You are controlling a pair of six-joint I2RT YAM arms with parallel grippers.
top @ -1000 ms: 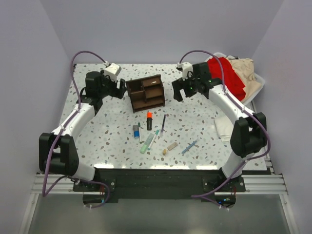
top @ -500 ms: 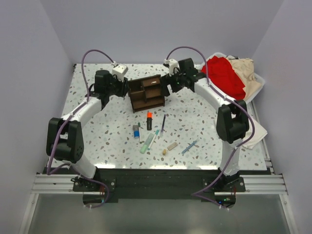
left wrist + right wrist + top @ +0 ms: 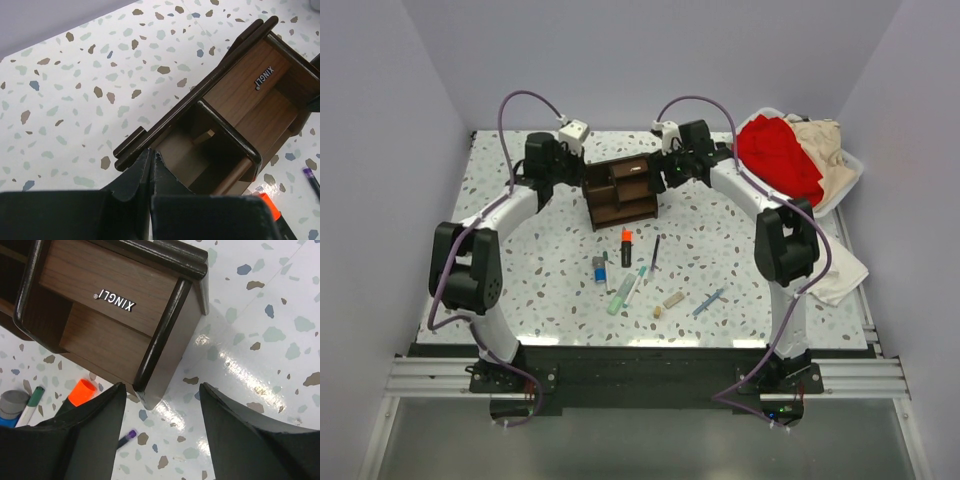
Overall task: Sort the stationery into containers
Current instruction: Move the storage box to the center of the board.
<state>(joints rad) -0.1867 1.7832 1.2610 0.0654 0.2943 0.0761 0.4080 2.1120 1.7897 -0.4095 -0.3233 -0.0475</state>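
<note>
Left wrist: closed left gripper (image 3: pixel 151 156) masks organiser (image 3: pixel 240 115) at 6 o'clock; right gripper (image 3: pixel 161 390) gapes; speckled table (image 3: pixel 75 75), lilac walls (image 3: pixel 650 60).

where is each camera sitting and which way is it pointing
top external: above and behind the bases, looking down on the table; both arms flank the organiser.
left wrist: on the left arm, facing the organiser's cubbies past its shut left tool.
right wrist: on the right arm, over the organiser's corner, open right tool framing it.
shared: organiser in all three; orange-capped marker in both wrist views.
</note>
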